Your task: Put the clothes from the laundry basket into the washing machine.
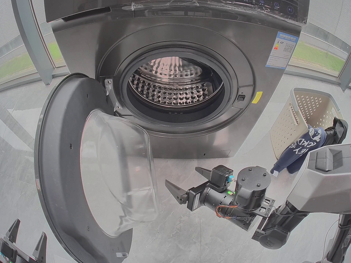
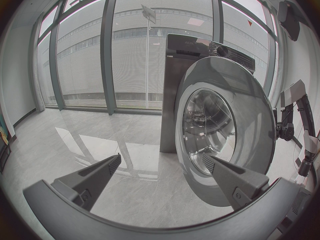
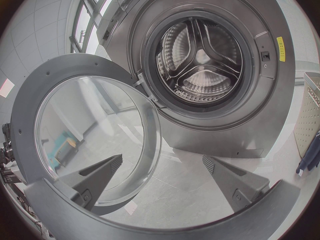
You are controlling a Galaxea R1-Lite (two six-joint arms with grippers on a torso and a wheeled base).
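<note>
Two end effectors were released, each holding nothing. The left end effector (image 1: 30, 229) sat low, just beside the swung-open door (image 1: 55, 147), fingers apart. Behind the door stood the washing machine (image 1: 91, 44), its drum (image 1: 172, 88) exposed. The right end effector (image 1: 181, 176) hung over the floor before the machine, fingers spread. Farther right, the laundry basket (image 1: 289, 125) stood near the machine, a navy garment (image 1: 305, 145) draped over its rim.

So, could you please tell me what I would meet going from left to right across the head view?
left gripper → open washer door → drum → laundry basket
</note>
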